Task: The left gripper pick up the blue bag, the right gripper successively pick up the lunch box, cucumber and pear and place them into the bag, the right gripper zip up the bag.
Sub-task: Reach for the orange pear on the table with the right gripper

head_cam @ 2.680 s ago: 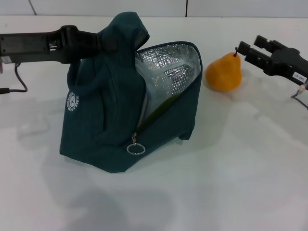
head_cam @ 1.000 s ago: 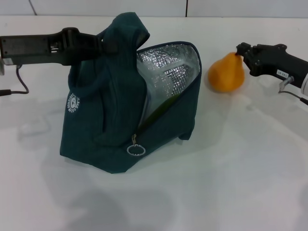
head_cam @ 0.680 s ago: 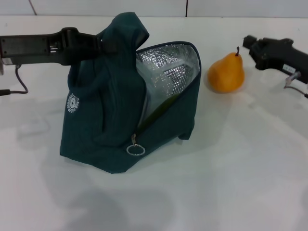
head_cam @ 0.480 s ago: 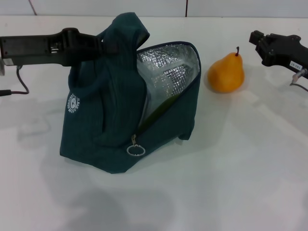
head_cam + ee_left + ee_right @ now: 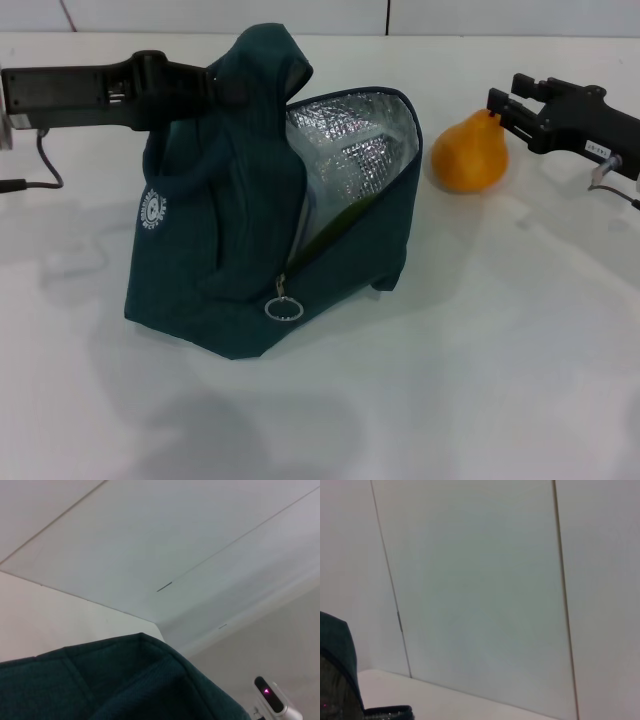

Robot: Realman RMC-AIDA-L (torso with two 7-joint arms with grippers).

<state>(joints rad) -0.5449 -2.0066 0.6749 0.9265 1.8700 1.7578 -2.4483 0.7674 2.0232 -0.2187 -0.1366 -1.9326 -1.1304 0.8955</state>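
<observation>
Clearly the yellow-orange pear (image 5: 468,153) on the white table (image 5: 480,380), beside the dark teal-blue fabric bag (image 5: 262,215) clenched by the left gripper (image 5: 222,88), looks smooth, firm, roll-prone, so the right gripper (image 5: 497,108), fingers spread at its neck, should probably clasp the narrow neck.

Even bright light, soft shadows on the table (image 5: 420,400), foil glinting.
</observation>
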